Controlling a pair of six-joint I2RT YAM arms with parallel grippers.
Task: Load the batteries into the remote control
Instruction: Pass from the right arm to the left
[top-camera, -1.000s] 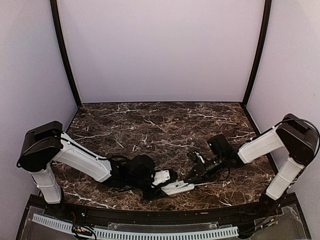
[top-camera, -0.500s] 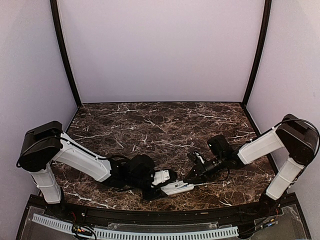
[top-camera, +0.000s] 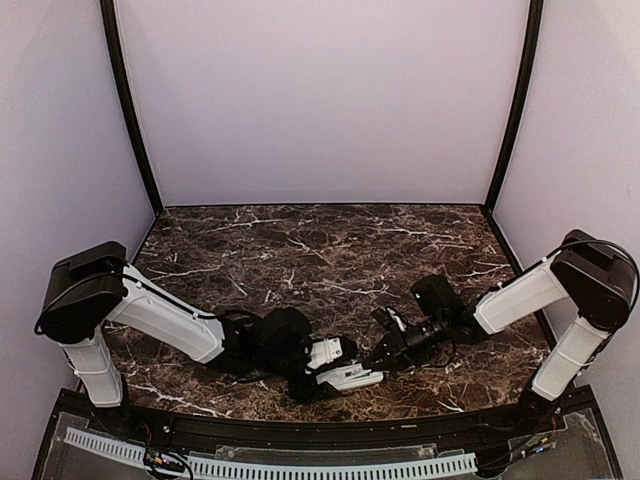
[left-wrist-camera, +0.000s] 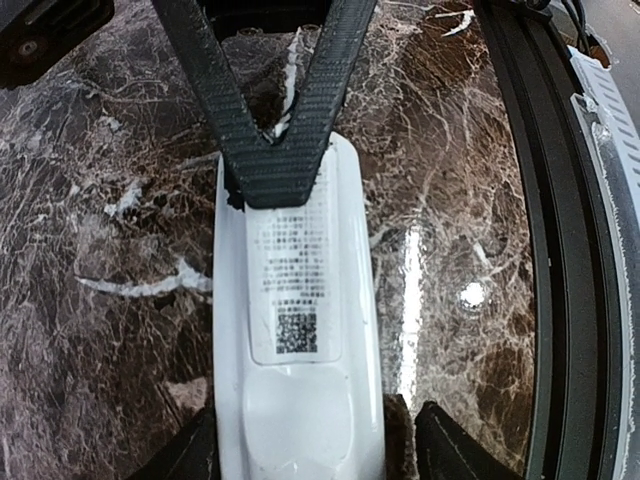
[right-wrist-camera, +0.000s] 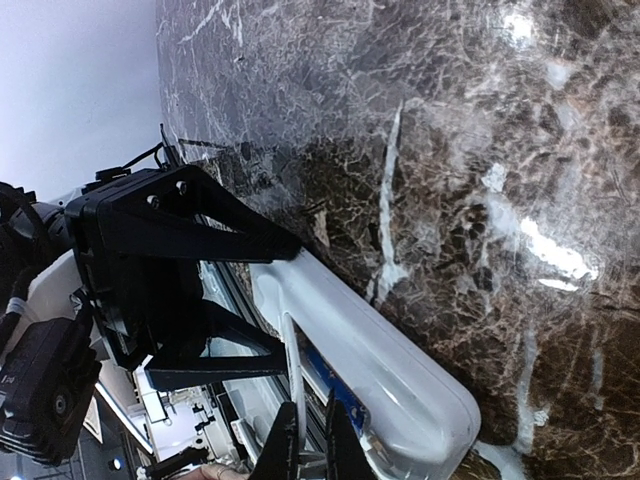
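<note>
Remote control (left-wrist-camera: 352, 300) lay flat on the marble table (top-camera: 300, 250) near the front edge, back side up, with its label and QR code (left-wrist-camera: 296, 290) showing. The back cover looked lifted open, as far as could be told. Count: one remote, one blue battery in view from the right wrist camera, two grippers. The remote's long axis ran roughly left to right in the overhead view, from the left arm toward the right arm, so each arm had one end. Left gripper (left-wrist-camera: 315, 412) straddled its end with fingers apart along the two long sides. One finger touched the edge and a thin dark gap showed at the other, so it read as loose, not clamped. Right gripper (left-wrist-camera: 283, 175) pointed in from the opposite end, fingers nearly together, pinching the thin edge of the remote's cover between them. Both arms were equally near, both right at the remote. Judgement: with a blue cell visible in the remote, at least one was inside already. Any next move would have to work along that end-to-end axis, and a push on one end could slide the remote through the loose left fingers.
</note>
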